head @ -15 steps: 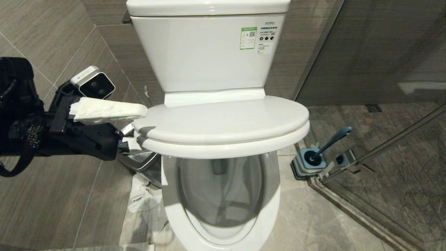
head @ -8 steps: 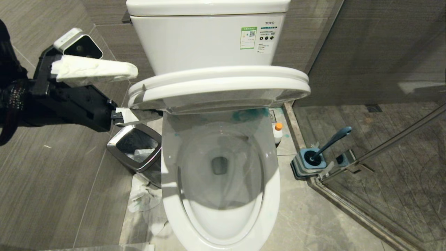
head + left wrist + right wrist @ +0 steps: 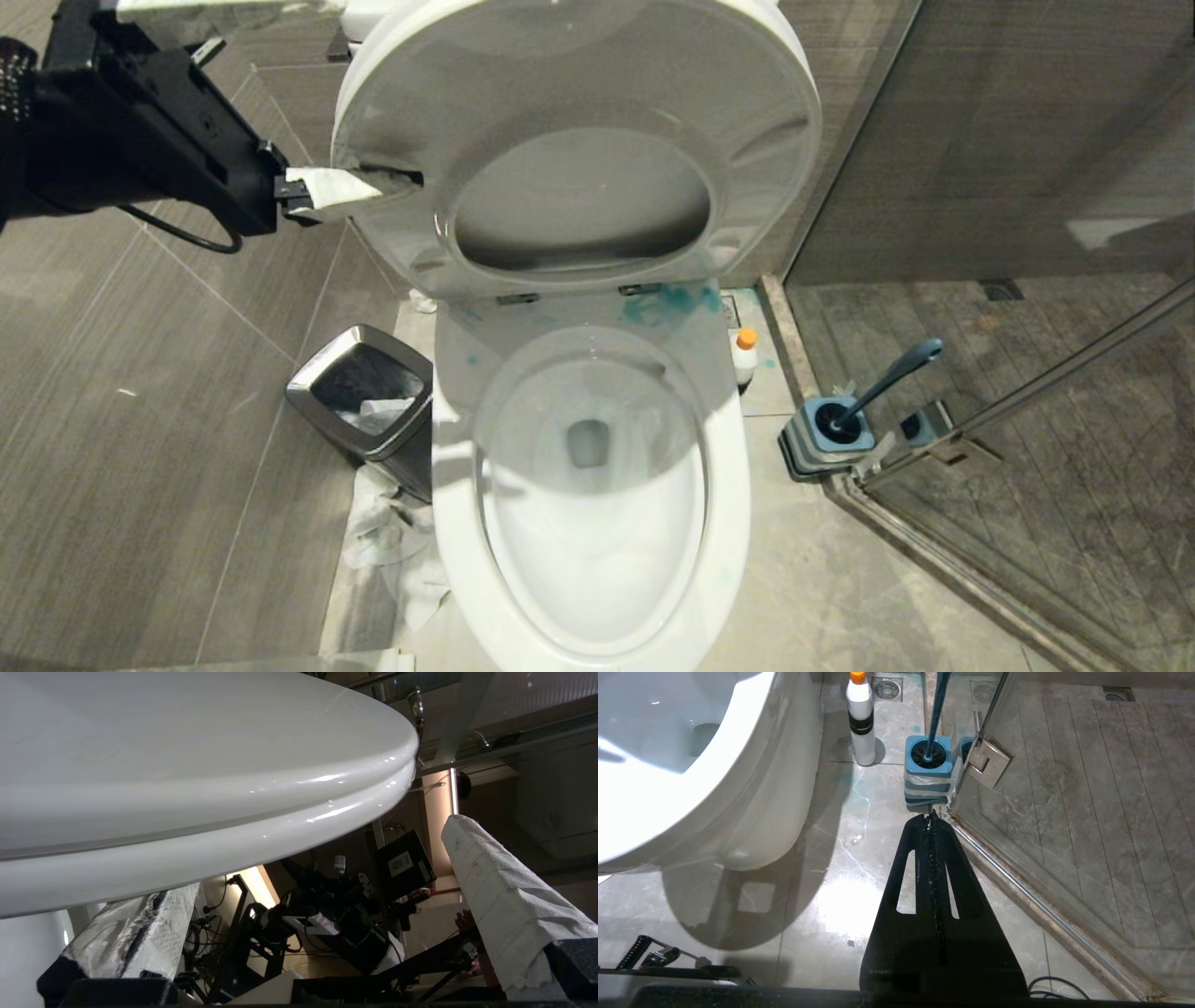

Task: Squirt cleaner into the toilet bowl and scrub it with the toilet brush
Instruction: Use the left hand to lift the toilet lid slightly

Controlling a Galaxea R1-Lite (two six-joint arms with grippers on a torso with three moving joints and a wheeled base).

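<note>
We see the left end effector (image 3: 317,103) high at the left of the head view, its paper-wrapped fingers (image 3: 495,891) spread wide; the lower one sits under the edge of the raised toilet lid and seat (image 3: 579,140), while the upper one is cut off by the frame's top edge. That lower finger actually touches the seat, since the lid and seat have risen with it. The lid and seat stand tilted up and hide nearly all of the tank. Below them the toilet bowl (image 3: 448,523) lies open, with blue-green smears on the rim near the hinges. The right end effector (image 3: 931,816) appears only in its own wrist view, fingers pressed together with nothing between them, well above the floor (image 3: 831,896). The toilet brush (image 3: 887,378) stands tilted in its blue holder (image 3: 826,439) on the floor right of the bowl, beside the glass door's hinge. The cleaner bottle (image 3: 744,355), orange-capped, stands upright between bowl and holder, mostly hidden in the head view. A bin (image 3: 359,401) with crumpled paper sits left of the bowl
</note>
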